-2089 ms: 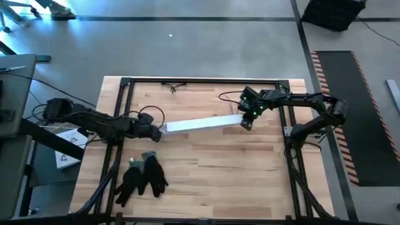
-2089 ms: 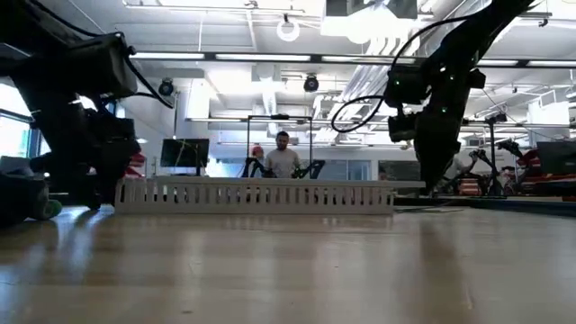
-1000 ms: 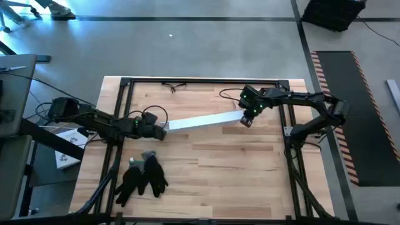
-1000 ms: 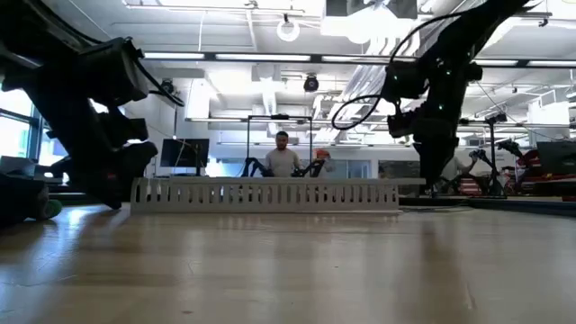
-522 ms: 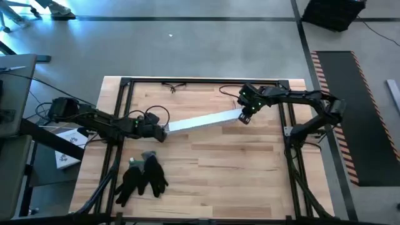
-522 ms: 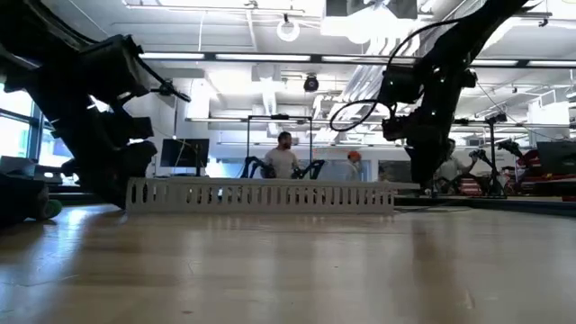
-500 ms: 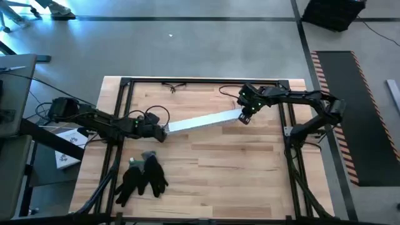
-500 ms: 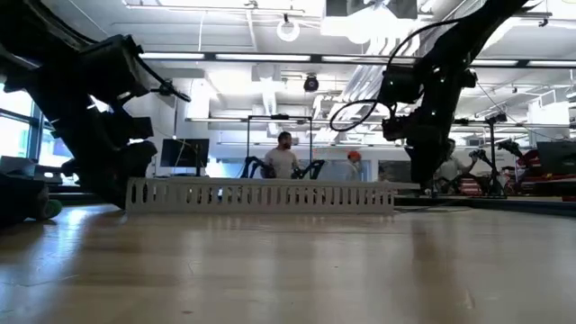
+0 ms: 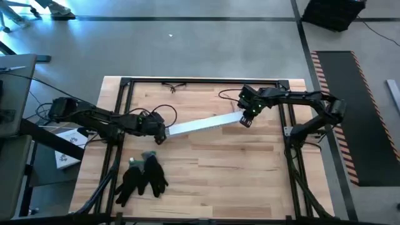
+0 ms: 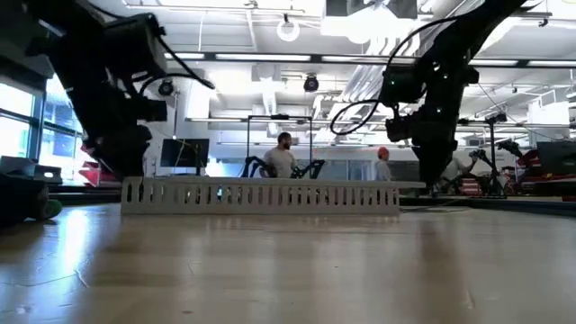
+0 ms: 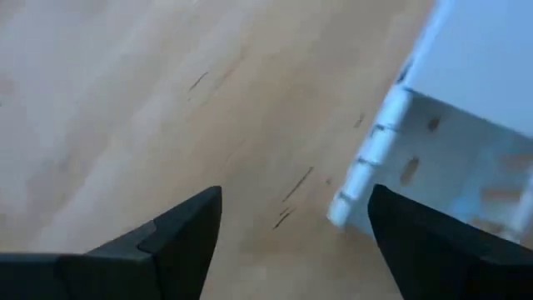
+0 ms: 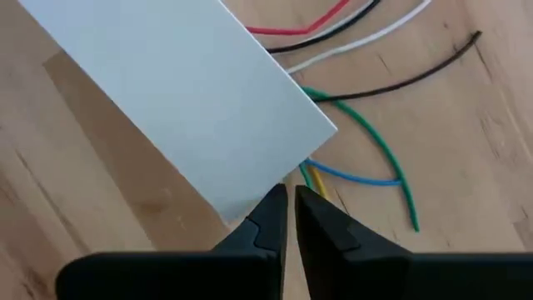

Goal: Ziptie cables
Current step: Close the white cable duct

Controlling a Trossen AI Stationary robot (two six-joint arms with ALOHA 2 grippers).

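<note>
The cables (image 12: 383, 146), thin red, black, white, green, blue and yellow wires, come out of the right end of a long white slotted channel (image 9: 203, 124) and lie fanned on the wood. The channel (image 10: 261, 195) lies on the table. My right gripper (image 9: 245, 119) (image 12: 290, 193) is shut at that right end. My left gripper (image 9: 160, 133) (image 11: 296, 200) is open at the channel's left end (image 11: 416, 158), whose corner lies between the fingers. My left gripper stands over the corner of the channel's left end (image 11: 341, 212); I cannot tell whether a finger touches it. My right gripper comes from above, its shut fingertips at the end edge of the channel's white cover (image 12: 266, 187), beside the yellow cable (image 12: 312, 179). Whether anything is pinched does not show.
Black gloves (image 9: 142, 175) lie near the table's front left. A black frame (image 9: 200, 80) runs along the far edge and down both sides. Papers (image 9: 65, 156) lie off the left edge. People (image 10: 283, 160) stand far back in the room.
My left gripper has moved a little toward the table's right and near edges, and its arm stands more upright. The channel's left end has slid slightly toward the near edge. My right gripper went briefly toward the far edge and came back, staying shut at the right end.
</note>
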